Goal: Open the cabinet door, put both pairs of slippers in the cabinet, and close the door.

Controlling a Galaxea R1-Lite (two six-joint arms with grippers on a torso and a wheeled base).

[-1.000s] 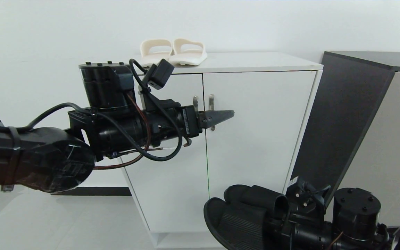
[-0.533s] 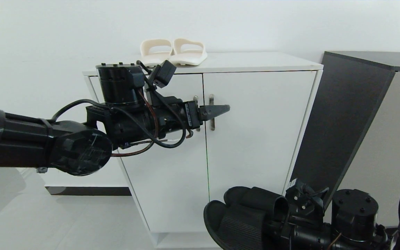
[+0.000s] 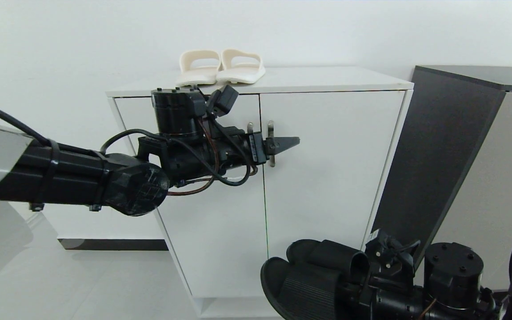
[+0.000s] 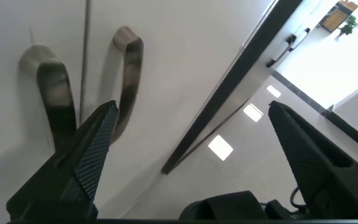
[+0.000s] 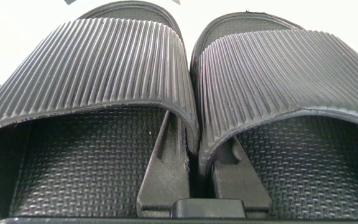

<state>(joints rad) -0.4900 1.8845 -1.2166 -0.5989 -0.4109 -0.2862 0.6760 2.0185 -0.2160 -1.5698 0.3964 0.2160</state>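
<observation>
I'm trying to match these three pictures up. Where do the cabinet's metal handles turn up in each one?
Head view: handles mid-picture, one on each side of the door seam.
Left wrist view: handles seen close up, with the same seam running between them.
Right wrist view: this one looks at the black slippers instead.
Shared landmark: the door seam.

The left claw [image 4: 192,109] is gaping wide before the cabinet doors [image 4: 185,43], one fingertip [image 4: 103,127] hanging just beside the metal handles [image 4: 129,68] flanking the seam.
</observation>
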